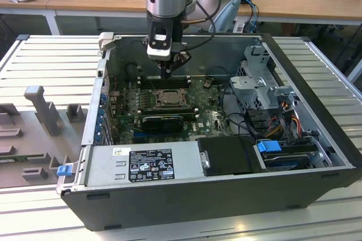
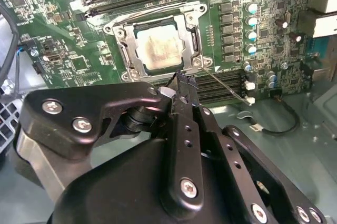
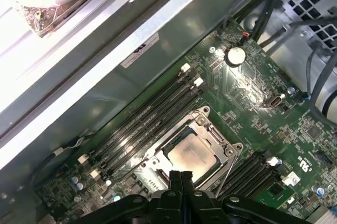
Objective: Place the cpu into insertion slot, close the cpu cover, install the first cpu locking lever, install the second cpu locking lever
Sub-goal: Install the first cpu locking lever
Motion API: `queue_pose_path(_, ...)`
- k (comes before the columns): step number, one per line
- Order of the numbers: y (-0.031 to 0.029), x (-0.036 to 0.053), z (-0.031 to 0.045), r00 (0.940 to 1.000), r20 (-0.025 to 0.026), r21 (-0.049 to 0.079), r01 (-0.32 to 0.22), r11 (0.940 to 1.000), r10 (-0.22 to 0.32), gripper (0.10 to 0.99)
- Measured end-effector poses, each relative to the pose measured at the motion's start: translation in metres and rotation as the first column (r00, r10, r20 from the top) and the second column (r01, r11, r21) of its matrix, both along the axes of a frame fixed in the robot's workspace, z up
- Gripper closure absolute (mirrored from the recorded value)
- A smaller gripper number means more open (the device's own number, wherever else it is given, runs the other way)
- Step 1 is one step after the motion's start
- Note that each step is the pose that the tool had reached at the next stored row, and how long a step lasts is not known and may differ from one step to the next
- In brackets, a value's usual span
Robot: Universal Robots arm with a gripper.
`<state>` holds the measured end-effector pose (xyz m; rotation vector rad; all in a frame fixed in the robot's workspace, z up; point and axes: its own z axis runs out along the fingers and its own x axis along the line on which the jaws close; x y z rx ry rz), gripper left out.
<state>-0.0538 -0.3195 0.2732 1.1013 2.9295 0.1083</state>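
The pale square cpu [image 2: 158, 50] lies in the insertion slot [image 1: 166, 98] on the green motherboard. The silver cpu cover [image 2: 125, 45] lies flat around it, with the chip showing through its cut-out. One thin wire locking lever [image 2: 226, 84] sticks out from the socket's corner, toward the board's edge. A second lever [image 2: 152, 9] runs along the socket's side by the memory slots. My gripper [image 2: 184, 78] hangs just above that socket corner, fingers shut together with nothing between them. The first wrist view shows the gripper [image 3: 181, 175] over the socket's edge and the cpu [image 3: 192, 153].
Long black memory slots [image 3: 147, 116] flank the socket on both sides. The case's metal wall [image 3: 131, 50] rises close behind the board. A power supply [image 1: 144, 163] and a drive cage [image 1: 263, 85] with loose cables [image 1: 283, 111] stand in the open case.
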Motion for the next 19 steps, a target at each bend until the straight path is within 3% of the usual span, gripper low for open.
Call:
queue_pose_path(9,0.0,0.0,0.0,0.997,0.0,0.0,-0.078,0.997,0.078,0.98)
queue_pose_path(19,0.0,0.0,0.0,0.9886,0.0001,0.0,-0.15,0.9886,0.15,0.98)
